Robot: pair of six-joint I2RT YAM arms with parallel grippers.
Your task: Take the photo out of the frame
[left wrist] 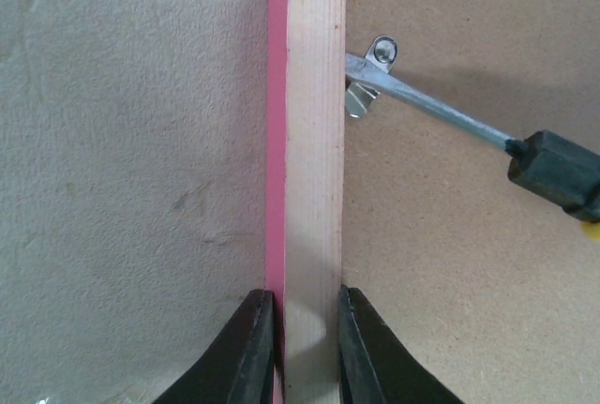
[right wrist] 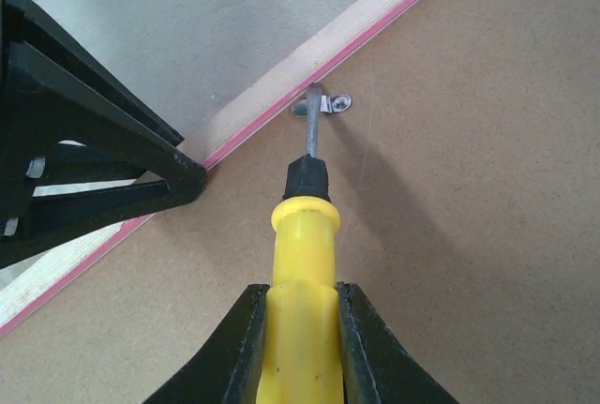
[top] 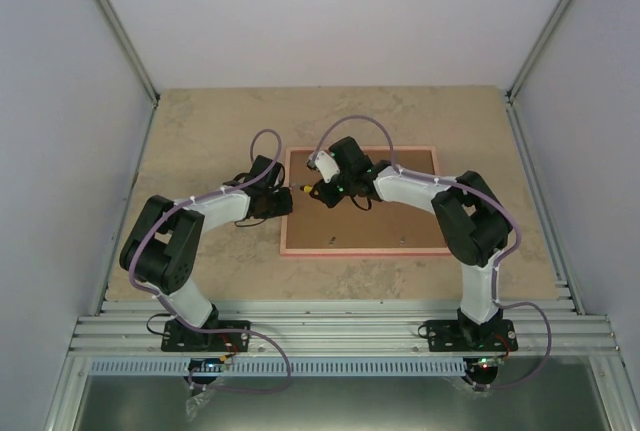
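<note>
Face-down frame (top: 360,250) being unclipped, the photo not showing anywhere.
The left gripper (left wrist: 305,329) is pinching the frame's left rail against the table (top: 200,131). The right gripper (right wrist: 302,329) is clamping a yellow-handled screwdriver (right wrist: 302,263), its blade pressing at a metal clip (right wrist: 328,102) farther along that rail. The photo is probably lying under the brown backing board (right wrist: 450,235). As thin paper, it is likely light, floppy and easily creased, so is best lifted by one edge.

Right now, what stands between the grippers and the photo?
The brown backing board covers the back of the frame, held by a metal clip on the rail. The screwdriver in the right gripper is at that clip. The photo is hidden.
</note>
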